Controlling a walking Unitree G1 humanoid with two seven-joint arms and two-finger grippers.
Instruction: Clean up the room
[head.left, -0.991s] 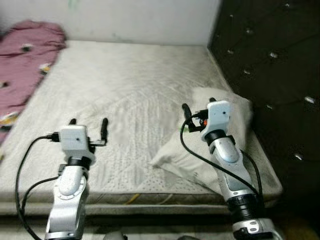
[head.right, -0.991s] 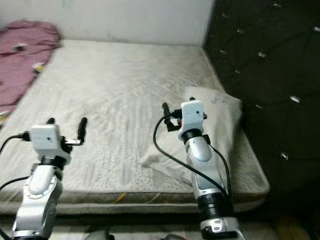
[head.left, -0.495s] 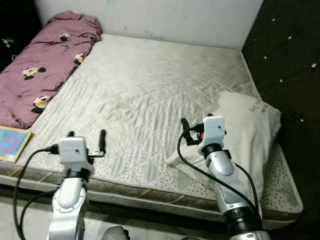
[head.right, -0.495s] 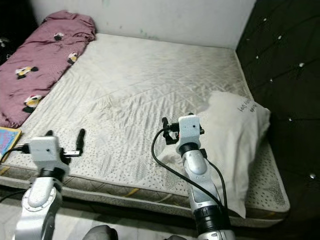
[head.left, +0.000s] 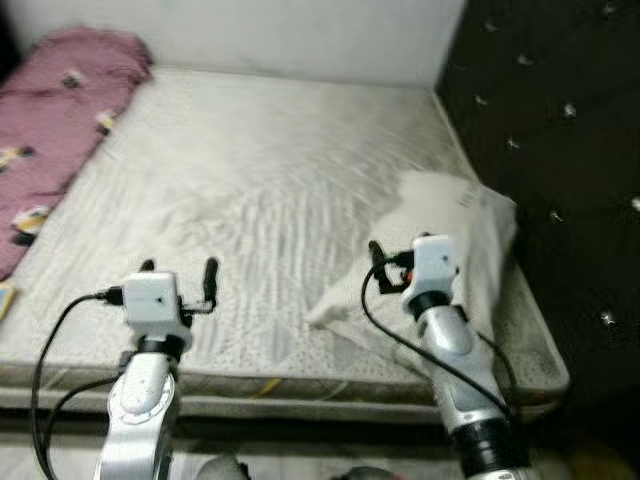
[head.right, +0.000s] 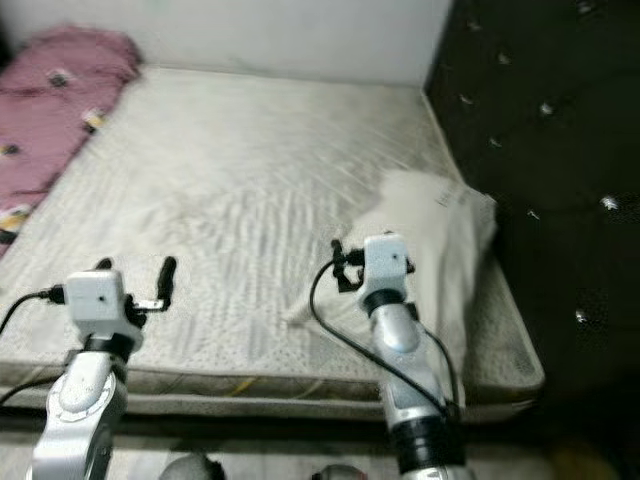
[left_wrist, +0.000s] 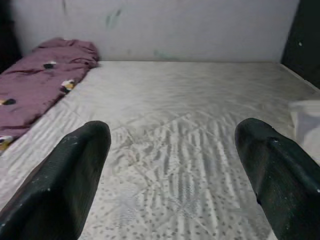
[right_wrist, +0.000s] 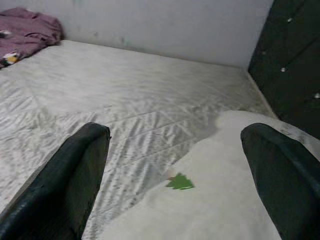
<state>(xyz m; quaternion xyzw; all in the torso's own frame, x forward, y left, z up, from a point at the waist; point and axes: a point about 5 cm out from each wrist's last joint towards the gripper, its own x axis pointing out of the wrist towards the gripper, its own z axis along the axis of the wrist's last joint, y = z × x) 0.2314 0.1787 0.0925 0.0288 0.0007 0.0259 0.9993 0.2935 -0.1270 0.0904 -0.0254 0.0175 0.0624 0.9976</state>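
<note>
Taking up most of the scene was the bed (head.left: 250, 190), a bare quilted mattress pushed into the corner between the pale wall and the dark tufted headboard (head.left: 540, 120) on the robot's right. Next biggest, the maroon blanket (head.left: 50, 120) was bunched along the far left edge, probably just dumped there, so it looked like a thing to tidy. The white pillow (head.left: 450, 225) sat at the right side near the headboard, one corner flopped toward the mattress middle, so it likely needed straightening too.

The right claw (right_wrist: 175, 150) hung right over the pillow's near end, fingers spread wide and holding nothing, which read like lining up for a grab. The left claw (left_wrist: 170, 150) hovered over the bare front of the mattress, also wide open and empty, seemingly just parked.

Compared with half a second earlier, the whole view had swung right and blurred: the colourful book at the left edge dropped out of frame and more headboard showed. That was the camera turning, not the stuff moving.
</note>
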